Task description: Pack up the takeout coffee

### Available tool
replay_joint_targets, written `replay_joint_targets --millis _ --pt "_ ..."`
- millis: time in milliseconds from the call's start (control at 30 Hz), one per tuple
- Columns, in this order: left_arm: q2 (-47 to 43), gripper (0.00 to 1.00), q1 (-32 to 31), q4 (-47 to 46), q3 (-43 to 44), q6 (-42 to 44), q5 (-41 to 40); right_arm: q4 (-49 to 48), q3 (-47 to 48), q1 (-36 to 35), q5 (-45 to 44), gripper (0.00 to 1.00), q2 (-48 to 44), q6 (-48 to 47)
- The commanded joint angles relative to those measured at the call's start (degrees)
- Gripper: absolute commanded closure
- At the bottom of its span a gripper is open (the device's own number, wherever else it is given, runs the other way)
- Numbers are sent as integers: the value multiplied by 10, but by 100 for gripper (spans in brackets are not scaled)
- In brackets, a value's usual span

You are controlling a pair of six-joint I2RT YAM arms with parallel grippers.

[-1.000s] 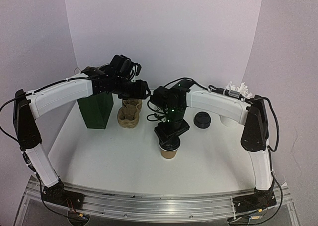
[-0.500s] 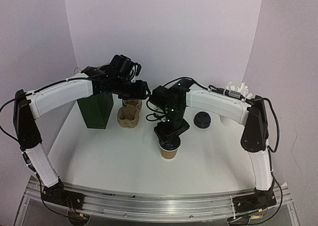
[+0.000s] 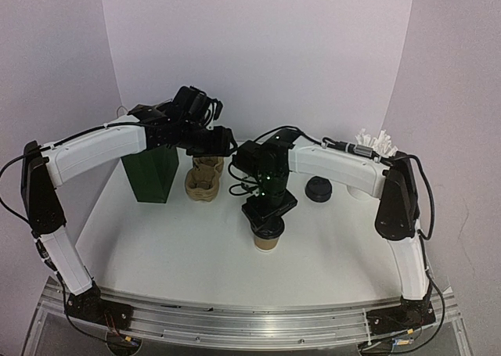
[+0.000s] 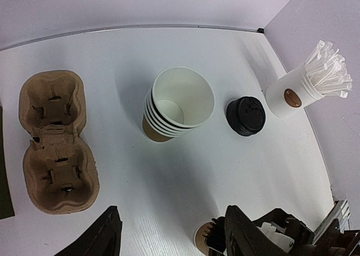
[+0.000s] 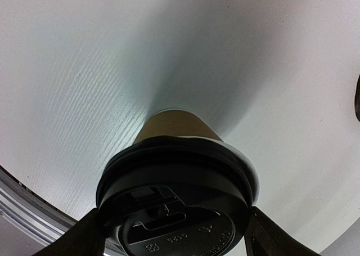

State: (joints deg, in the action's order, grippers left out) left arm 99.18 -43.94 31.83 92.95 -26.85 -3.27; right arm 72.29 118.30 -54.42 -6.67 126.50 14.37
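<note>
right tool (image 3: 268,212) points straight down over takeout coffee (image 3: 267,240), its fingers (image 5: 84,239) pressed vs. both sides of the black dome lid (image 5: 174,211), i.e. pinching the cup at the lid rim. coffee stands upright on counter (image 3: 172,246), front-centre, well apart from everything else. rt wrist view: brown paper wall under the lid + a sliver of white rim peeking out on one side, so lid looks a bit off-centre; can't tell if it's fully seated.

left tool (image 4: 171,236) hangs high over the back of the counter, fingers spread, nothing btwn them.

below it, l to r in left wrist view: pulp cup carrier (image 4: 56,140), compartments empty; stack of lidless brown cups (image 4: 180,104), tilted toward the cam; black spare lid(s) (image 4: 246,116) just beside the stack; white cup of wrapped sticks (image 4: 292,95) near the rt wall. dark green bag (image 3: 153,176) stands upright beside the carrier on its left, partly hidden by left arm.
</note>
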Motion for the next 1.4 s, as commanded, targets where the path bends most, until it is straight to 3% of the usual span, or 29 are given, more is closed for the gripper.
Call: replay_joint_targets --millis 0,1367 --pt "-7 38 -1 -22 8 8 -9 11 5 -3 -5 18 6 -4" --pt "-9 38 -2 -28 1 6 -2 12 11 -8 -18 17 -9 -2"
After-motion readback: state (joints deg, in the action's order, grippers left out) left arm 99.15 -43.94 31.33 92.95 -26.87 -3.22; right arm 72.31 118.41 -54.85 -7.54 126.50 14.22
